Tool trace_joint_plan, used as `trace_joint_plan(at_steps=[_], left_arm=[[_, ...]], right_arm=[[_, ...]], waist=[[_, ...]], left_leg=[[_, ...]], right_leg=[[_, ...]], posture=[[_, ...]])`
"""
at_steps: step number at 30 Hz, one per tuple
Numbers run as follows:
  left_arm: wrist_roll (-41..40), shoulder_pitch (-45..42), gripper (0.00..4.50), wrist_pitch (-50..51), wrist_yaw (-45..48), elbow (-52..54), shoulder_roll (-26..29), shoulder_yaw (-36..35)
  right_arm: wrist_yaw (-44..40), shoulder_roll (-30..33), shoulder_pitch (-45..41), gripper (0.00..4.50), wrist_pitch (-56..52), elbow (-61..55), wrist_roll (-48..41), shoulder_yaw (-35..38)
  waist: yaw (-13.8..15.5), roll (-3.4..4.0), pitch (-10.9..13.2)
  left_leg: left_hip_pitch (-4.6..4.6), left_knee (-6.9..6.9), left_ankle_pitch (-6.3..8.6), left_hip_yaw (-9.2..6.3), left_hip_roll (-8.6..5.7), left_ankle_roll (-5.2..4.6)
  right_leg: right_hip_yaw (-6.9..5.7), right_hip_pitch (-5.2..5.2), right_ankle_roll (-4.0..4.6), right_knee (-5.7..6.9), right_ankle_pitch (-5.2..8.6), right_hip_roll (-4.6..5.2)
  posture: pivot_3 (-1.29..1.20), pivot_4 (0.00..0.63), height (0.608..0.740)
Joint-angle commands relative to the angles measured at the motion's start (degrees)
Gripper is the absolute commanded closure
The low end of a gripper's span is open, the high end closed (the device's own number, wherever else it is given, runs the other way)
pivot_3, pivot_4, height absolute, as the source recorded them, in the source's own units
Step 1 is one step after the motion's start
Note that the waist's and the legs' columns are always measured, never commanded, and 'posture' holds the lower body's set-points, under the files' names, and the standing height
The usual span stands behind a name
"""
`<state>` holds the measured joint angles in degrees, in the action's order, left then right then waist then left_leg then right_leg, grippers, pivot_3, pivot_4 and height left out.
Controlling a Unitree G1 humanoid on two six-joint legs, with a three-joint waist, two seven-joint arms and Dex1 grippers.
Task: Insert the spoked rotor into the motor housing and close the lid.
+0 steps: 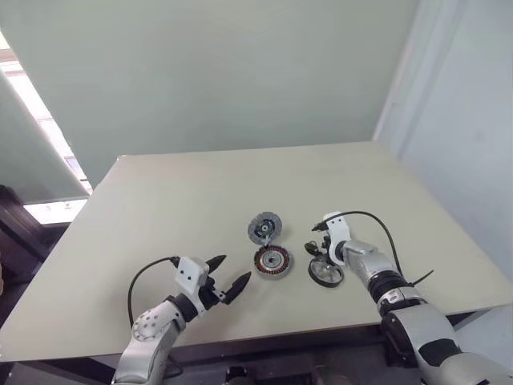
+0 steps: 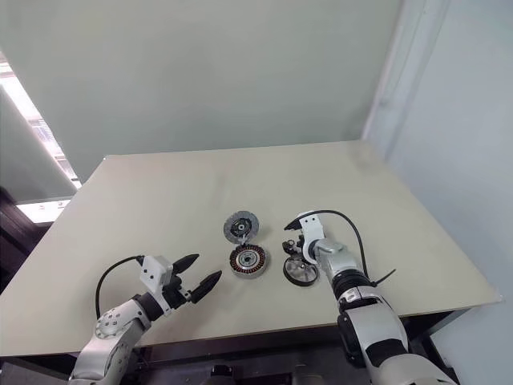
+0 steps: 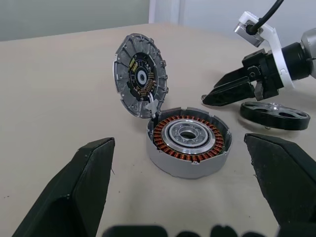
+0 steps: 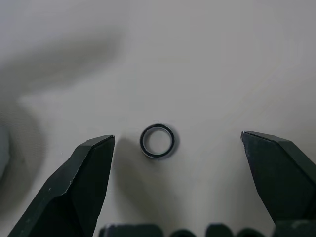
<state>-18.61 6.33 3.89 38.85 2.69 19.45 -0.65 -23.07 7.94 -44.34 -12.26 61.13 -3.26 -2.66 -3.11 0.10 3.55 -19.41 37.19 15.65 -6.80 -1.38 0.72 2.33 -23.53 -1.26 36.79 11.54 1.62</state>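
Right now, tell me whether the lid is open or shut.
Open. The lid stands tilted up at the housing's rim, leaving the copper windings bare; the rotor lies beside it on the table.

We see a pale beige rectangular table (image 1: 200,192), a tiny thin dark washer ring (image 4: 157,140) lying flat on it (hollow centre), a plain grey-green wall (image 1: 224,72) behind

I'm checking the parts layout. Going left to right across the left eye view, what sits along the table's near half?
Left pincer → motor housing → spoked rotor.
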Motion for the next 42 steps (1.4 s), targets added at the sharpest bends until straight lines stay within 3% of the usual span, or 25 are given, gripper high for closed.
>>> trace_joint_plan(at_steps=[1, 9, 10, 13, 21, 34, 42], left_arm=[[0.4, -1.2, 0.0, -0.1, -0.2, 2.4, 0.5, 0.0], [0.6, -1.0, 0.0, -0.2, -0.5, 2.8, 0.3, 0.2], [0.6, -0.9, 0.0, -0.2, -0.5, 2.8, 0.2, 0.2], [0.6, -0.7, 0.0, -0.4, -0.6, 2.8, 0.1, 0.1], [0.8, -0.4, 0.0, -0.7, -0.7, 2.8, -0.3, 0.1], [0.9, -1.1, 0.0, -1.1, -0.7, 2.0, -0.6, 0.0], [0.8, -1.2, 0.0, -1.7, -0.6, 1.3, -0.9, 0.0]], right_arm=[[-0.2, -0.6, -2.2, 0.03, 1.6, 0.0, 0.1, 1.0], [-0.6, -1.3, -2.8, 0.03, 0.9, 1.2, 1.0, 1.2], [-0.7, -1.4, -2.8, 0.19, 0.8, 1.2, 1.1, 1.2], [-0.9, -1.5, -2.8, 0.92, 0.7, 1.2, 1.4, 1.2], [-1.5, -1.5, -3.0, 3.79, -0.1, 1.1, 1.9, 1.2], [-1.7, -2.1, -3.6, 3.79, 2.2, -2.3, 1.1, 2.8], [-5.8, -3.3, 0.4, 3.79, -3.4, -18.2, 0.0, 0.5]], waist=[[0.0, 0.0, 0.0], [0.0, 0.01, 0.0], [0.0, 0.02, 0.0], [0.0, 0.02, 0.0], [0.0, 0.02, 0.0], [0.0, 0.03, 0.0], [0.0, 0.05, 0.0]], left_leg=[[0.0, 0.0, 0.0, 0.0, 0.0, 0.0], [0.01, 0.0, 0.0, 0.0, 0.02, 0.0], [0.01, 0.0, 0.0, 0.0, 0.02, 0.0], [0.02, 0.0, 0.0, 0.0, 0.02, 0.0], [0.02, 0.0, 0.0, 0.0, 0.02, 0.0], [0.02, 0.0, 0.0, 0.0, 0.02, 0.0], [0.02, 0.0, 0.0, -0.03, 0.04, 0.0]], right_leg=[[0.0, 0.0, 0.0, 0.0, 0.0, 0.0], [0.01, 0.0, 0.01, 0.0, -0.01, -0.02], [0.01, 0.0, 0.01, 0.01, -0.01, -0.02], [0.01, 0.01, 0.02, 0.01, -0.01, -0.03], [0.02, 0.01, 0.02, 0.01, -0.02, -0.03], [0.02, 0.01, 0.03, 0.01, -0.03, -0.03], [0.0, -0.01, 0.03, 0.03, -0.03, -0.05]], posture=[[0.0, 0.0, 0.74], [0.0, 0.0, 0.74], [0.0, 0.0, 0.74], [0.0, 0.0, 0.74], [0.0, 0.0, 0.74], [0.0, 0.0, 0.74], [0.0, 0.0, 0.74]])
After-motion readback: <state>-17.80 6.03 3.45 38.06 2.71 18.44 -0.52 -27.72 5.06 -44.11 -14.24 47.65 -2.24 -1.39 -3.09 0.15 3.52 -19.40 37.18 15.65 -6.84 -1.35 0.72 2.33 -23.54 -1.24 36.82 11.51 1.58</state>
